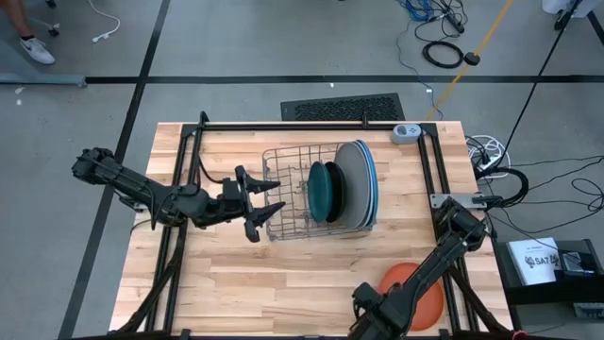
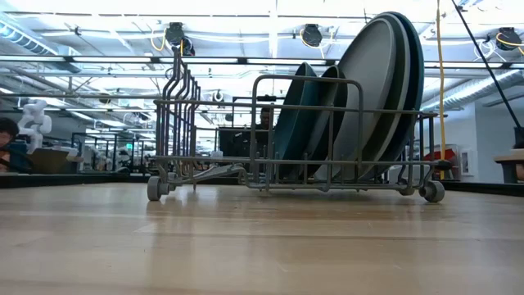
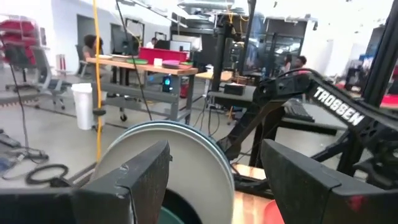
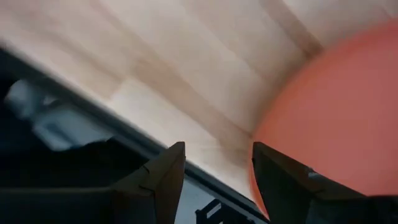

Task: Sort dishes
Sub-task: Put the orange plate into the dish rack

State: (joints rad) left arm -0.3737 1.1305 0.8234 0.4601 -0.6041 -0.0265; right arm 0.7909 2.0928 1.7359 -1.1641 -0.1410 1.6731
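Left gripper (image 1: 267, 208) jaws wide, empty.

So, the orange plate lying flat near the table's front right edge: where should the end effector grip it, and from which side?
Probably at the rim, from the table-edge side. The orange plate lies flat on the table, so only its edge offers a pinch. The right end effector already hovers open at that rim near the table's edge, where one finger could likely slip underneath. The left end effector waits open by the rack.

Table (image 1: 236, 274) – pale wood, smooth; dish rack (image 1: 283, 184) – grey metal wire.
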